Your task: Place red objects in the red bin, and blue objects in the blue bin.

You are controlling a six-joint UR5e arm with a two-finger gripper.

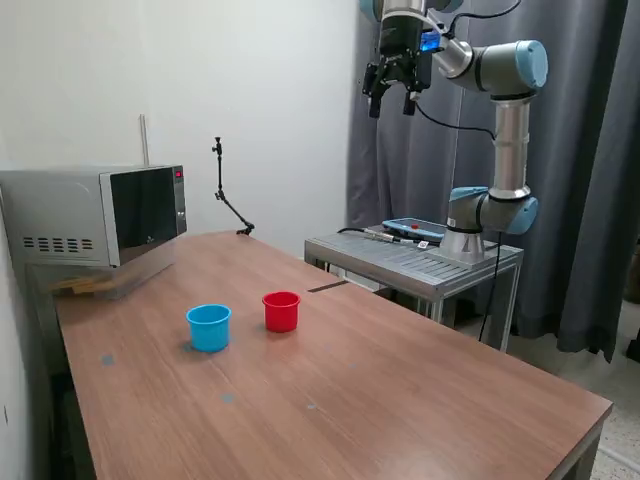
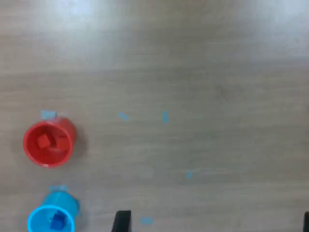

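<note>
The red bin and the blue bin stand side by side on the wooden table, the blue one toward the exterior view's left. In the wrist view, the red bin holds a red cube, with a second red shape blurred beside it. A dark blue cube lies inside the blue bin. My gripper hangs high above the table's far side, open and holding nothing. Its dark fingertips show at the edge of the wrist view.
A microwave sits at the table's back corner on the exterior view's left. A thin black stand rises behind it. The arm's base stands on a metal cart beside the table. Small blue tape marks dot the tabletop.
</note>
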